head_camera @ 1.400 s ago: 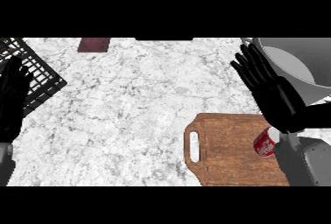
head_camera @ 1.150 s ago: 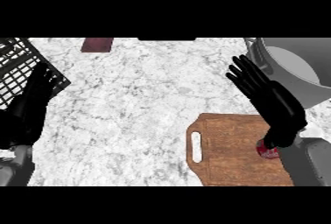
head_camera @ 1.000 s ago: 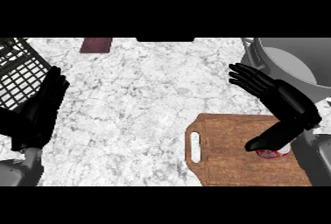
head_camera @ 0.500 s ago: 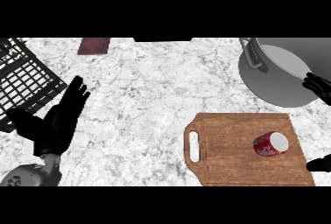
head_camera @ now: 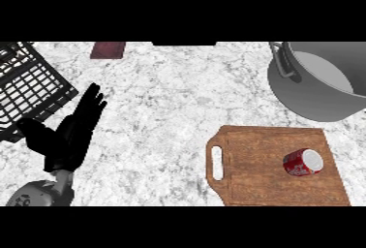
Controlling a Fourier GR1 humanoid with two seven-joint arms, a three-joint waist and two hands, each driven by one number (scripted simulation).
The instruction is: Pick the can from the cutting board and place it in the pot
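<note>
Moved: the right robot hand, at the view's right edge half a second ago, is now out of view; the can has not shifted.
Left robot hand (head_camera: 68,140): low at the left, fingers straight and released, holding nothing.
Can (head_camera: 303,162): red, on the cutting board (head_camera: 265,181), near its right side.
Pot (head_camera: 320,81): beyond the board on the marbled surface (head_camera: 164,106), nothing seen inside.
Progress: nothing done; grasp, carry and placing all remain.
Writing: white marks on the can, unreadable.

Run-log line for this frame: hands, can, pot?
left hand: open, over counter beside wire rack | right hand: not in view | can: on cutting board, untouched | pot: no can seen inside
</note>
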